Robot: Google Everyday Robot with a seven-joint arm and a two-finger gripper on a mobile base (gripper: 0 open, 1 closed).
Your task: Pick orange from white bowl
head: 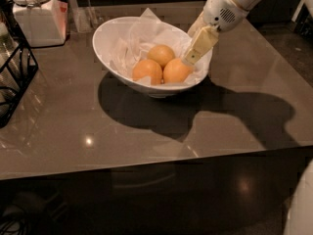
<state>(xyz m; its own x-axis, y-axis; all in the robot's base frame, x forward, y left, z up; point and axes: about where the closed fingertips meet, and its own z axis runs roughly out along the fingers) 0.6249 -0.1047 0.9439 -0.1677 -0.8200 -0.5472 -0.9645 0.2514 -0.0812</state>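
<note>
Three look-alike oranges lie in the white bowl [115,43] on crumpled white paper: one at the back [161,54], one at the front left [146,70], one at the front right [176,71]. The bowl stands on the grey-brown table, towards the back. My gripper [193,55] comes in from the upper right on a white arm. Its cream fingers [200,44] reach over the bowl's right rim, with the tip just above the right edge of the front right orange. It holds nothing that I can see.
A white lidded jar [35,11] stands at the back left corner. A black wire rack [14,77] sits at the left edge. The table's front edge [146,163] runs across below the bowl, with dark floor beyond it.
</note>
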